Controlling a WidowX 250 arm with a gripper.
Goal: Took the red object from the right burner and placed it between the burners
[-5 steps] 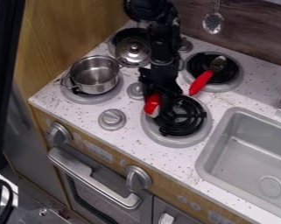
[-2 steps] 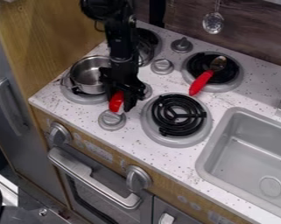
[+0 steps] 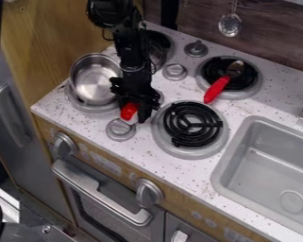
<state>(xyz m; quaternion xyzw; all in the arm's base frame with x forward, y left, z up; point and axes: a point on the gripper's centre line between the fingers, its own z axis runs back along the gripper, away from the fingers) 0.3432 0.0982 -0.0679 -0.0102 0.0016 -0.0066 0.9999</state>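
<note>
The black gripper (image 3: 136,113) hangs low over the counter between the front left burner and the front right burner (image 3: 190,151), just behind a round knob (image 3: 121,130). It is shut on the red object (image 3: 128,111), which has a whitish lower part and lies near that knob. The gripper partly covers the object, and I cannot tell whether the object touches the counter. The front right burner has only its black coil on it.
A steel pot (image 3: 94,85) stands tilted on the front left burner, close beside the gripper. Behind the arm is a steel lid (image 3: 158,49). A red-handled spoon (image 3: 217,89) lies on the back right burner; the sink (image 3: 267,163) is at right.
The gripper has carried the red object left from the right burner to between the burners. Since the middle frame it has shifted slightly right, and the steel pot has tipped.
</note>
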